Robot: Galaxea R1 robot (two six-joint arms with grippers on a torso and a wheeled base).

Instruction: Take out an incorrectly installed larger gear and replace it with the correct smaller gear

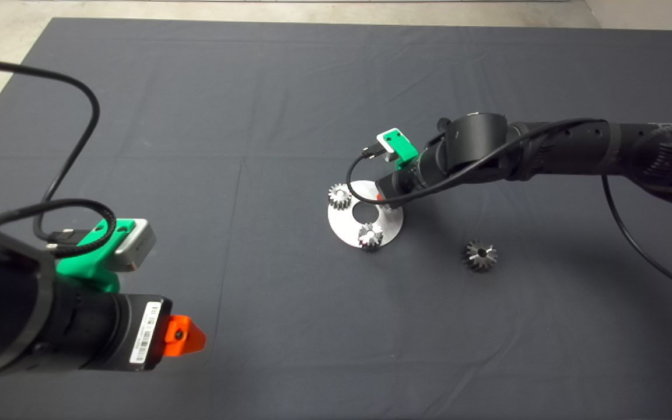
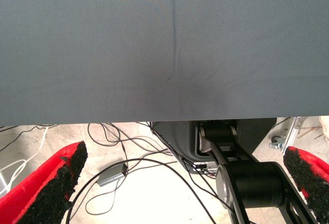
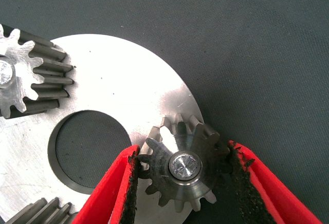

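The smaller gear sits on a pin at the edge of the round silver plate. My right gripper straddles it, both black pads against its teeth. In the head view the right gripper hangs over the plate's right edge and hides that gear. The larger gear, dark with flared teeth, lies loose on the mat to the right of the plate. My left gripper is parked at the lower left, open and empty.
Two other small gears stand on the plate, one at its far left and one at its near edge. The plate has a round centre hole. The left wrist view shows the mat's edge, floor and cables.
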